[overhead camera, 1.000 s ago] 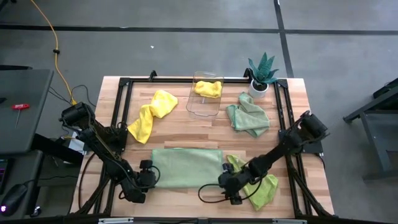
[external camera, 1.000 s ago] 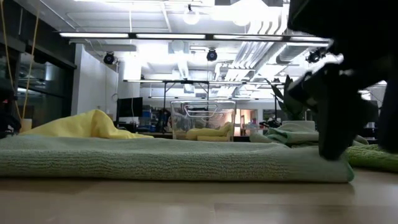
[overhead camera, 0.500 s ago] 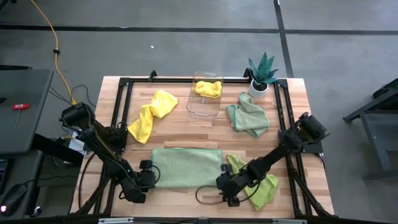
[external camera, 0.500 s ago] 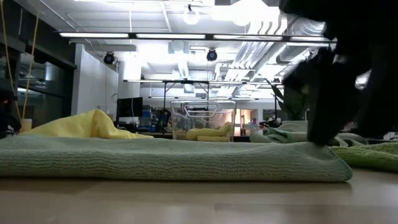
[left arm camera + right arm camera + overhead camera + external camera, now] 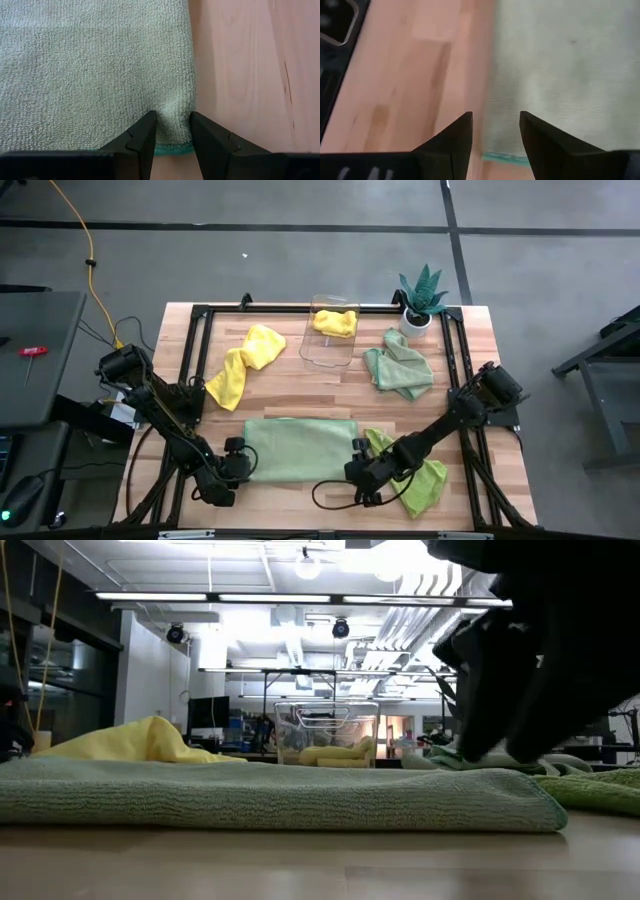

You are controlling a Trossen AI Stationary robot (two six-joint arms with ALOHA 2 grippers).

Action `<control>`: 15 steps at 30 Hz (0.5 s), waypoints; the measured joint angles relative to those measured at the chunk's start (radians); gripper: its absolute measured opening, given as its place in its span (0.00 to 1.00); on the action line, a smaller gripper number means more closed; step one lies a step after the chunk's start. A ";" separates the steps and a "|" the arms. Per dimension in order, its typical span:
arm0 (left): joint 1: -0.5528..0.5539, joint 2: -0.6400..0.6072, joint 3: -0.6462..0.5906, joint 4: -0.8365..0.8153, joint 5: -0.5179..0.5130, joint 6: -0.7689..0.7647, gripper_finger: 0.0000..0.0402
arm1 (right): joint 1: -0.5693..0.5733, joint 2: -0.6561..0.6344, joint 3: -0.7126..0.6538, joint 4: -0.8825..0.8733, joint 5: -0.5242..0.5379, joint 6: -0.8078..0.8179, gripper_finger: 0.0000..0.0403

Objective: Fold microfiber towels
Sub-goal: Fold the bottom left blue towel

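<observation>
You have one pale green towel (image 5: 300, 448) lying flat at the worktop's (image 5: 300, 390) near edge. Your left end effector (image 5: 172, 131) stands open over its left corner; your right end effector (image 5: 495, 131) stands open over its right corner. Three loose towels remain unfolded.

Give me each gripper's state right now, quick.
Left gripper: open, over the pale green towel's corner.
Right gripper: open, over that towel's other near corner.
</observation>
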 joint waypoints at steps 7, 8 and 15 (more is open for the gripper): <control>0.000 0.000 0.000 0.005 0.000 0.000 0.28 | 0.010 0.063 0.000 -0.001 -0.036 -0.008 0.38; 0.000 0.001 0.000 0.008 0.002 -0.001 0.28 | 0.010 0.067 0.000 0.002 -0.034 0.006 0.38; 0.001 -0.001 0.001 0.016 0.060 -0.046 0.26 | 0.015 0.079 0.003 -0.004 -0.025 0.063 0.36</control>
